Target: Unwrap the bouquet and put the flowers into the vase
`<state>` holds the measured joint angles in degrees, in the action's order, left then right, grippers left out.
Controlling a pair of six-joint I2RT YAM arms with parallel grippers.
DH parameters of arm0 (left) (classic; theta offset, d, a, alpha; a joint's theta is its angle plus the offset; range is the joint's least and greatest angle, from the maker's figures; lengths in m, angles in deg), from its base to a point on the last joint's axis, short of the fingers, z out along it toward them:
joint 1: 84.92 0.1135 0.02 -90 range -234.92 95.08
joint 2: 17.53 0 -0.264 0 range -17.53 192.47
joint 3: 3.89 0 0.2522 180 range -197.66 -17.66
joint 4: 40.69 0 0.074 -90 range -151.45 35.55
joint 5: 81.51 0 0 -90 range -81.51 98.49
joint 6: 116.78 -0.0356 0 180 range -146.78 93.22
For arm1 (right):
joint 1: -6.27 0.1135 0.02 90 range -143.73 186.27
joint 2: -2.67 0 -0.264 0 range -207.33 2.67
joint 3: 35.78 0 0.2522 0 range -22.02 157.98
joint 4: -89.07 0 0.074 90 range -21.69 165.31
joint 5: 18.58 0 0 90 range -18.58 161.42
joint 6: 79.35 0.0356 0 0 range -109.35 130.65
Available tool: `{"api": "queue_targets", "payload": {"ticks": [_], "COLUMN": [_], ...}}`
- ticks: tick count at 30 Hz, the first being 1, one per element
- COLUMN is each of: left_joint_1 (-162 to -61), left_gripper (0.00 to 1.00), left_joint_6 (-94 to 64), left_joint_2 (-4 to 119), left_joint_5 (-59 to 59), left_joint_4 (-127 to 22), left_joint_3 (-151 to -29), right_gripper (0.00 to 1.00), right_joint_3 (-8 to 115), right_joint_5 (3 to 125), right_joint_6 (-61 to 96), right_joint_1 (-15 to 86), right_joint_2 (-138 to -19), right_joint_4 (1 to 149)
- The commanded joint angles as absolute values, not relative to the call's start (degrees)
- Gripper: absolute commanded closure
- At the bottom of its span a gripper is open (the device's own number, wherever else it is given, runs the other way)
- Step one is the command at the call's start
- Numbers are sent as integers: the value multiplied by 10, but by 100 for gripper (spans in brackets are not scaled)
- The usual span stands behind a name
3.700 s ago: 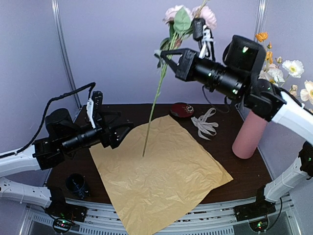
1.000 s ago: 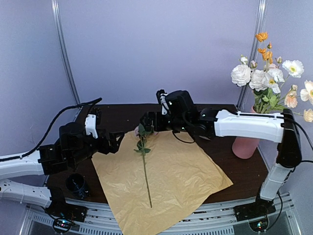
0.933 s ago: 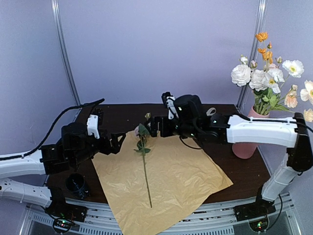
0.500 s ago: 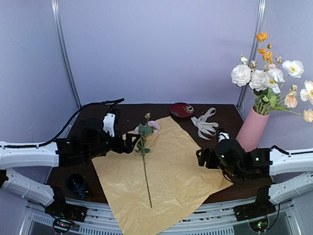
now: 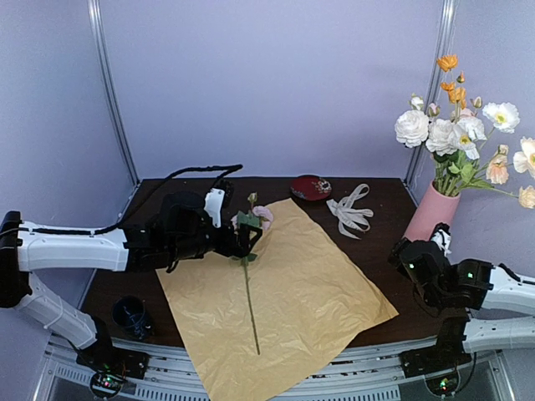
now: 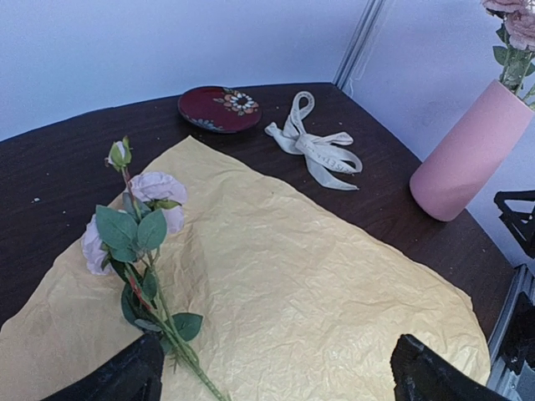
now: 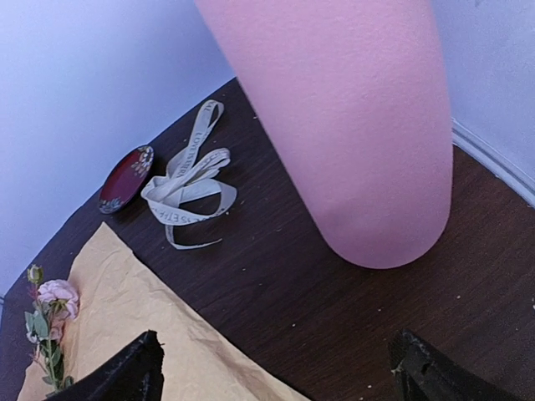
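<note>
The bouquet is undone: its tan paper (image 5: 292,301) lies flat on the table and the cream ribbon (image 5: 349,209) lies loose behind it. One pink flower (image 5: 259,215) lies on the paper (image 6: 318,284), its stem running toward the front. My left gripper (image 5: 242,238) stands open right over the stem below the leaves, with the flower (image 6: 138,234) by its left finger (image 6: 117,380). The pink vase (image 5: 430,219) at the right holds white, pink and orange flowers (image 5: 451,125). My right gripper (image 5: 401,255) is open and empty, low in front of the vase (image 7: 351,125).
A dark red dish (image 5: 311,186) sits at the back of the table, next to the ribbon (image 7: 188,184). A small dark blue cup (image 5: 131,313) stands at the front left. The left arm's black cable arcs above the back left of the table.
The right arm set the pink flower on the paper, then drew back to the front right beside the vase. The left arm reached right to the flower's stem.
</note>
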<state>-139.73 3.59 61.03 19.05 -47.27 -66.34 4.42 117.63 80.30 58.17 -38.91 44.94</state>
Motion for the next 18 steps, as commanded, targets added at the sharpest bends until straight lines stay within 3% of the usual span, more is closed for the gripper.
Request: {"api": "queue_targets", "payload": {"ticks": [1, 18], "left_joint_1": [-1397, -1397], "left_gripper": [2, 2], "left_joint_6": [33, 44], "left_joint_2": [635, 646], "left_joint_5": [161, 144], "left_joint_4": [-449, -455], "left_joint_3": [-700, -703], "right_gripper": [8, 100], "right_joint_3": [56, 49], "right_joint_5": [1174, 1094], "right_joint_6": [871, 931], "right_joint_1": [556, 422], "right_joint_2": [-385, -335], "right_joint_4": [367, 355]}}
